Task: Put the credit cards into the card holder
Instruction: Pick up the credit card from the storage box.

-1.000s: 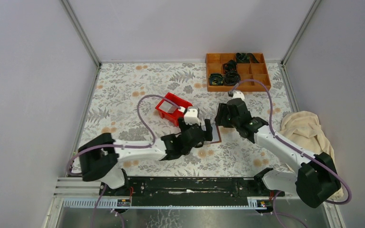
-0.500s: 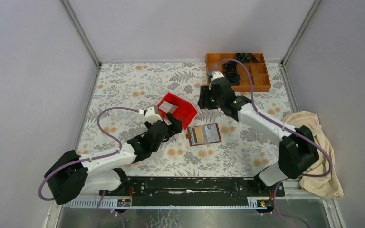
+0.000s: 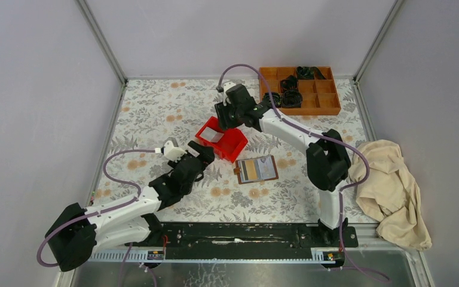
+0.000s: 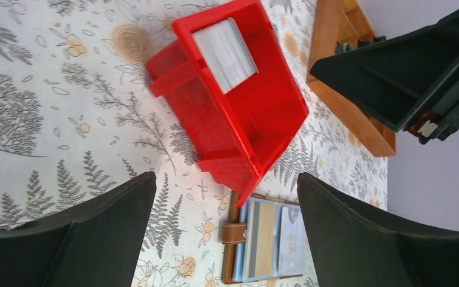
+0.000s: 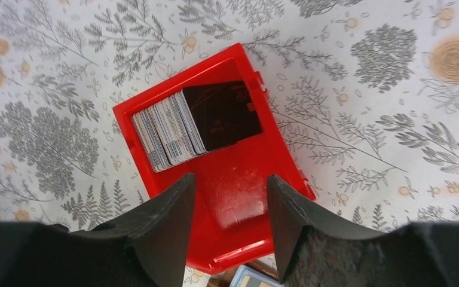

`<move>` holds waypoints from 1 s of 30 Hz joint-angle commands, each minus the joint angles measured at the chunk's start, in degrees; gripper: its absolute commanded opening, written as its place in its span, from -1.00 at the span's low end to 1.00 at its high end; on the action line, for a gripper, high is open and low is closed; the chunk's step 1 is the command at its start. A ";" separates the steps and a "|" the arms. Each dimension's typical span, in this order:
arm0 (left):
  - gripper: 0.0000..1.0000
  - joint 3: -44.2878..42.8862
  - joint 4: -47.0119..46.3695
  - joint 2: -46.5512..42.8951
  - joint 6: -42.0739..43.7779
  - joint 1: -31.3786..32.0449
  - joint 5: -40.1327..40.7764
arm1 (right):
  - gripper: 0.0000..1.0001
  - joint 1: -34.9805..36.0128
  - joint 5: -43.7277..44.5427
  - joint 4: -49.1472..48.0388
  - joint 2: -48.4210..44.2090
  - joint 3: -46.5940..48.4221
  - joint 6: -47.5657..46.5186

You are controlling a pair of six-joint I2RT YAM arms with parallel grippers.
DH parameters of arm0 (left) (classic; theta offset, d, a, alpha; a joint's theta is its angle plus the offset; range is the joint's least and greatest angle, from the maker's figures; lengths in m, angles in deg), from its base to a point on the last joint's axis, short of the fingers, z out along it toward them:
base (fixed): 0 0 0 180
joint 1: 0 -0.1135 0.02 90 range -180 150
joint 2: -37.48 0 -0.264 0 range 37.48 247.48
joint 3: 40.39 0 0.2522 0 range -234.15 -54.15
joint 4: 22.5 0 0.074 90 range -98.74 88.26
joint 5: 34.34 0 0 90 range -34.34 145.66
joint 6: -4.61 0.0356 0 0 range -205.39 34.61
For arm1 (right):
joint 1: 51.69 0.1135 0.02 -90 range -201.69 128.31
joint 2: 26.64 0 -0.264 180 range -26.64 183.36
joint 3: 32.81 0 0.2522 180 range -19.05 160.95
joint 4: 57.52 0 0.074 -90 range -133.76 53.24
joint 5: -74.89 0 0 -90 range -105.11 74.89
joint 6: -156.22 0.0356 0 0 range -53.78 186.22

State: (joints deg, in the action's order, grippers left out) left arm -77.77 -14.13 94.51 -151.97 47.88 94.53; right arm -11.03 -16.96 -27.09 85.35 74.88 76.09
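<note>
Leaning stacked in the red bin (image 5: 239, 197) at frame centre, the credit cards (image 5: 170, 134), judged light, stiff and slick, are best pinched by an exposed upper edge; left gripper (image 4: 226, 179) and right gripper (image 5: 230, 186) are shown spread, empty.

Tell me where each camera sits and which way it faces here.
Top external: above and behind the bases, facing down over the table; both arms show.
Left wrist: on the left arm, looking past the left tool at the red bin and card holder.
Right wrist: over the bin, facing straight down past the right tool.
Both wrist views share the bin and its card stack.
</note>
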 commanded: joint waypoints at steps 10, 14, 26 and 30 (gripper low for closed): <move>0.86 0.27 4.10 6.42 -8.60 -3.51 5.57 | 0.03 0.90 -7.05 2.88 10.67 13.83 -5.39; 0.85 0.98 1.59 8.72 -8.36 -5.46 3.83 | 0.02 1.04 -8.14 3.30 13.53 16.11 -5.32; 0.85 0.12 -5.62 18.87 -7.49 -10.69 -3.12 | -0.01 1.07 -11.07 4.44 18.87 20.28 -5.94; 0.85 -0.47 -7.77 21.61 -7.50 -11.85 -4.81 | -0.02 1.00 -12.37 5.11 20.05 20.80 -5.67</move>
State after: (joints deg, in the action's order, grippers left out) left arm -77.29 -17.14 113.92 -159.41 37.30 91.80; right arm -10.50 -26.73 -22.94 104.14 92.85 71.13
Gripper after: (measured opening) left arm 0.926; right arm 0.494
